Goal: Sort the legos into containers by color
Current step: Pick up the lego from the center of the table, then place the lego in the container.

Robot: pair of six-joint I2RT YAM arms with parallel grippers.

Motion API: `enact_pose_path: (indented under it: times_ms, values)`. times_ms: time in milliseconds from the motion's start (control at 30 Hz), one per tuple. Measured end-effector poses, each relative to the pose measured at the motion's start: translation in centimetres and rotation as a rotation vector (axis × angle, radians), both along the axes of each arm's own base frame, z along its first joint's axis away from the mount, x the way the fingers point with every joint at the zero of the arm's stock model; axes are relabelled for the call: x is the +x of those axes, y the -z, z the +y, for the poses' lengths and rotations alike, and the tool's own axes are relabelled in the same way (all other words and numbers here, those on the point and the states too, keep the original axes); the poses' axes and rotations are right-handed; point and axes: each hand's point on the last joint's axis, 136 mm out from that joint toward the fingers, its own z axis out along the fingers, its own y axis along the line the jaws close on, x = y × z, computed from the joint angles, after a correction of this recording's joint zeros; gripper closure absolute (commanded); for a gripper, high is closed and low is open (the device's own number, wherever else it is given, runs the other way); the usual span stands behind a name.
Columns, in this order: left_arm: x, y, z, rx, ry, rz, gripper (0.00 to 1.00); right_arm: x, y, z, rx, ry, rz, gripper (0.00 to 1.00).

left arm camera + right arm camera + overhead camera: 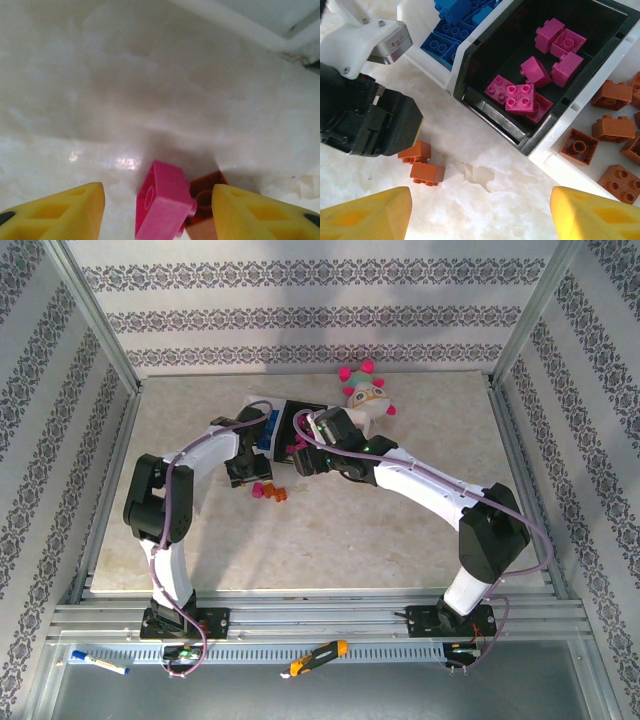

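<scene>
Yellow fingers of the left gripper stand apart on either side of 1 pink brick. A gap shows on each side, so nothing is gripped. That brick lies tipped on its side on the table, left of its middle. It touches an orange-brown brick that sits just beside 1 finger. Just beyond and to the right, the right gripper hangs wide and empty over bare table, short of the containers. Past it the 3 joined bins sit toward the far edge: a blue-filled white bin, the black bin holding pink bricks, and an orange-filled white bin. Farthest, the plush toy rests near the far edge.

Risk, as I judge it: closing could pinch the orange-brown brick along with the pink one and carry it to the wrong bin. The tipped brick could also twist out, and 2 wrists this close could knock together. No brand, label or writing reads anywhere.
</scene>
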Motion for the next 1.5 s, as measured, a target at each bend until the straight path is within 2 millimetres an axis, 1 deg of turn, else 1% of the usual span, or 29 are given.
enact_pose_path:
  times_ms: [133, 233, 367, 400, 433, 600, 633, 733, 833, 900, 1000, 1133, 1200, 1267, 1333, 1367, 1400, 1467, 1500]
  values:
    - [0.0, 1.1, 0.0, 0.007, -0.002, 0.025, 0.44, -0.1, 0.2, -0.1, -0.005, 0.002, 0.002, 0.27]
    - [-0.4, 1.5, 0.1, 0.01, -0.01, 0.039, 0.5, -0.2, 0.7, -0.4, -0.016, 0.006, 0.009, 0.27]
    - [-1.8, 2.4, 0.5, 0.02, -0.014, 0.075, 0.49, -0.4, 1.2, -0.6, -0.026, 0.006, 0.021, 0.26]
    - [-2.2, 2.7, 0.7, 0.025, -0.015, 0.087, 0.49, -0.4, 1.2, -0.6, -0.026, 0.006, 0.02, 0.26]
    - [-2.5, 2.8, 0.8, 0.027, -0.015, 0.089, 0.51, -0.4, 1.2, -0.6, -0.026, 0.006, 0.02, 0.26]
    - [-2.5, 2.4, 0.8, 0.021, -0.021, 0.078, 0.72, -0.4, 1.2, -0.6, -0.026, 0.006, 0.02, 0.26]
    - [-2.5, 2.4, 0.8, 0.021, -0.024, 0.077, 0.75, -0.4, 1.2, -0.6, -0.025, 0.005, 0.02, 0.26]
    - [-2.5, 2.3, 0.8, 0.022, -0.024, 0.076, 0.77, -0.4, 1.2, -0.6, -0.025, 0.006, 0.02, 0.26]
    - [-2.0, 1.5, 0.7, 0.024, -0.023, 0.067, 0.77, -0.5, 1.1, -0.6, -0.025, 0.006, 0.019, 0.27]
    - [-1.2, 0.5, 0.4, 0.023, -0.02, 0.041, 0.77, -0.7, 1.0, -0.8, -0.021, 0.009, 0.019, 0.26]
    - [0.4, -1.8, -0.4, 0.012, -0.01, -0.015, 0.77, -1.1, 0.1, -1.3, -0.006, 0.017, 0.007, 0.26]
    - [3.8, -6.6, -2.9, -0.029, 0.02, -0.144, 0.76, -1.6, -1.3, -2.0, 0.022, 0.041, -0.015, 0.26]
    - [5.9, -9.2, -4.5, -0.057, 0.038, -0.219, 0.76, -1.9, -1.5, -2.4, 0.028, 0.054, -0.018, 0.27]
    - [8.3, -11.3, -6.2, -0.083, 0.052, -0.286, 0.76, -2.1, -1.3, -2.7, 0.029, 0.066, -0.012, 0.26]
    - [10.4, -12.2, -7.6, -0.099, 0.061, -0.327, 0.76, -2.3, -1.0, -2.9, 0.026, 0.075, -0.005, 0.26]
    - [11.4, -12.2, -8.0, -0.099, 0.062, -0.338, 0.76, -2.4, -0.7, -3.1, 0.025, 0.082, 0.001, 0.27]
    - [12.3, -12.1, -8.3, -0.098, 0.064, -0.347, 0.76, -2.4, -0.6, -3.2, 0.023, 0.087, 0.004, 0.26]
    - [14.4, -11.3, -8.9, -0.088, 0.068, -0.36, 0.75, -2.6, -0.2, -3.5, 0.018, 0.1, 0.012, 0.26]
    - [15.1, -10.9, -9.2, -0.083, 0.069, -0.361, 0.74, -2.6, -0.1, -3.6, 0.016, 0.103, 0.012, 0.27]
